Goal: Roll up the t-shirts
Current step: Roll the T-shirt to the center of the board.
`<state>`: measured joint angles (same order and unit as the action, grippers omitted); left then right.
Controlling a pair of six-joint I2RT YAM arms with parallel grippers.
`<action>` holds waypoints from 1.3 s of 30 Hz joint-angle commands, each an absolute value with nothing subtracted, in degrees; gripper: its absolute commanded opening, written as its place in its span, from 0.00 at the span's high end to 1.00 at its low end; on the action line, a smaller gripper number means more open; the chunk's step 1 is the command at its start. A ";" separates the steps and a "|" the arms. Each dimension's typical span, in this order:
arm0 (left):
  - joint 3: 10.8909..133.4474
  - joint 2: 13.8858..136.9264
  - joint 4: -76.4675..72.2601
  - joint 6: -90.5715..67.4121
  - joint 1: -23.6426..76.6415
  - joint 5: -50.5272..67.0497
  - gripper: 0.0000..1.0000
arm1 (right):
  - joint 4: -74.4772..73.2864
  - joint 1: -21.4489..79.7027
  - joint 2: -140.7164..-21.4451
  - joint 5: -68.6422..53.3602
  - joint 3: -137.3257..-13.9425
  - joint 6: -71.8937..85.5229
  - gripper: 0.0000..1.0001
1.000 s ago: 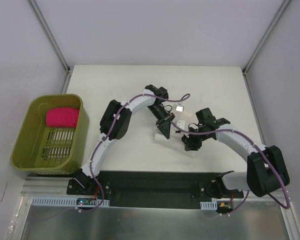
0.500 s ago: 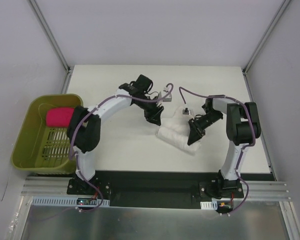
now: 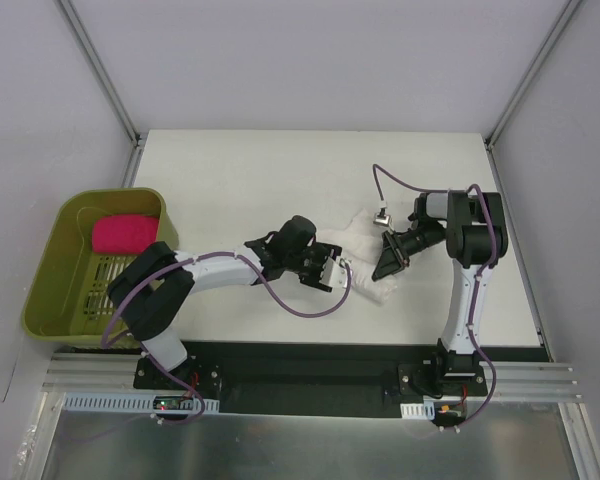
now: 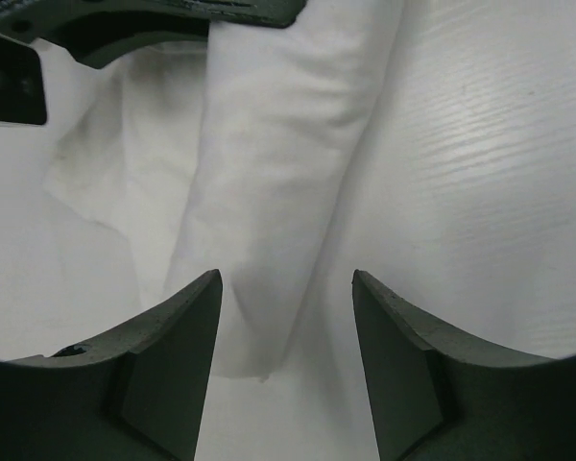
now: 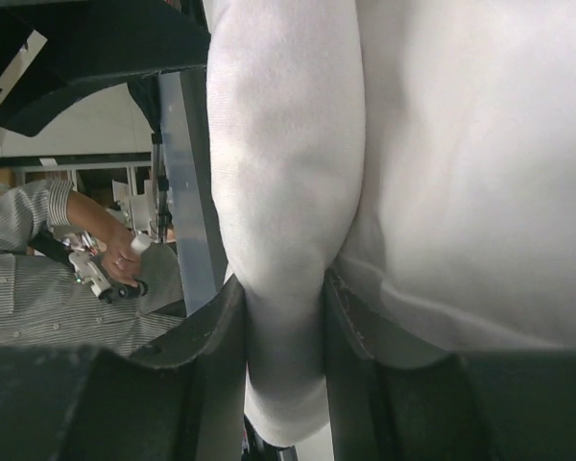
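Your left fingers (image 4: 178,346) stand spread around the end of the rolled white t-shirt (image 4: 269,192), not gripping. Your right fingers (image 5: 216,365) pinch a fold of it. It lies right of centre on the surface (image 3: 240,180); the pink bundle (image 3: 123,235) sits in the basket (image 3: 45,290), left.

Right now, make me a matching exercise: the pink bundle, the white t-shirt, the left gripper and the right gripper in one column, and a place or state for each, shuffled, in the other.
Column one:
1 pink bundle
2 white t-shirt
3 left gripper
4 right gripper

Column two:
A clamped on cloth
B inside the green basket
C jaws open, nothing gripped
D lying on the table between the two arms

Pairs: 1-B, 2-D, 3-C, 4-A
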<state>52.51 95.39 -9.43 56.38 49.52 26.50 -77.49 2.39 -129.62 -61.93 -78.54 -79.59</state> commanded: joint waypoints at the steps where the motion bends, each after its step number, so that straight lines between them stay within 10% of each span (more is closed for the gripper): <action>1: 52.74 96.85 -18.80 62.31 50.89 24.87 0.44 | -95.01 1.76 -129.90 -65.04 -79.01 -83.23 0.86; 18: 64.85 110.82 -1.08 73.04 50.80 26.72 0.52 | -95.01 1.49 -132.27 -68.46 -79.37 -81.65 0.84; 20: 70.10 113.01 9.19 72.77 50.80 28.47 0.60 | -95.01 1.32 -132.28 -69.08 -79.28 -81.91 0.70; 22: 73.46 114.17 16.31 73.03 50.71 29.88 0.67 | -95.01 0.27 -131.75 -69.17 -79.80 -82.09 0.10; 29: 85.32 118.64 45.35 75.15 50.80 33.75 0.78 | -91.78 -11.76 -117.28 -62.77 -93.85 -77.45 0.04; 33: 95.52 123.92 62.25 72.17 50.71 35.59 0.82 | -63.08 -18.01 -101.87 -46.94 -93.72 -63.41 0.04; 36: 101.24 126.91 69.49 66.91 50.28 38.48 0.83 | -13.74 -17.76 -73.78 -26.96 -64.85 -51.16 0.04; 39: 104.15 128.58 71.63 61.64 50.10 41.66 0.83 | -5.14 -15.22 -67.15 -26.36 -56.23 -48.00 0.04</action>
